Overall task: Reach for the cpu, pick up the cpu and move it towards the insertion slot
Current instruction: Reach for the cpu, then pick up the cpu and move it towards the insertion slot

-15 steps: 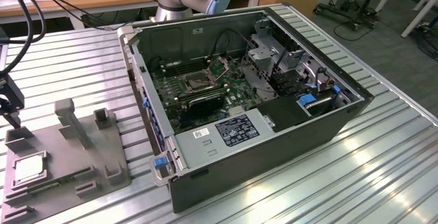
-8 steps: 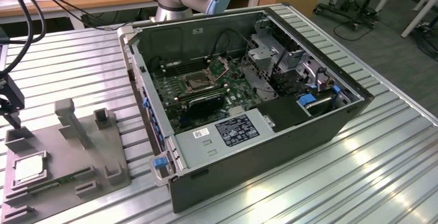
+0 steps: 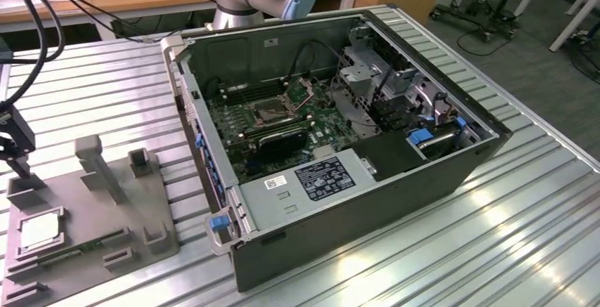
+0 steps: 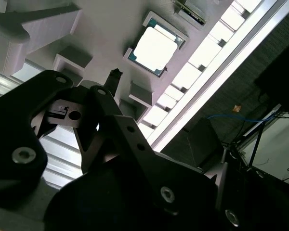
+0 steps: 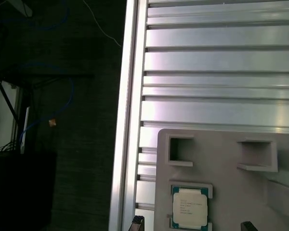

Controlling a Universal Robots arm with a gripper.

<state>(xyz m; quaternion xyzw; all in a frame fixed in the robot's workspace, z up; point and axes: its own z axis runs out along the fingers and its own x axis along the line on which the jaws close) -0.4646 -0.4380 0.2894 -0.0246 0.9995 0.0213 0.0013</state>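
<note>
Hand (image 5: 192,224) wide open, empty, pointing down above cpu (image 5: 189,207) in grey tray (image 5: 221,159).

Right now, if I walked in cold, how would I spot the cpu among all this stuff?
Start at the open computer case, then go to the grey tray at the exterior view's left. The cpu lies flat in a square pocket on that tray. It is the small square chip with a silvery-white face, unlike the long thin green memory stick beside it.

cpu (image 5: 189,207) silvery-white | tray (image 3: 94,219) grey | circuit board (image 3: 230,128) green | table (image 3: 422,251) ribbed silver
</note>
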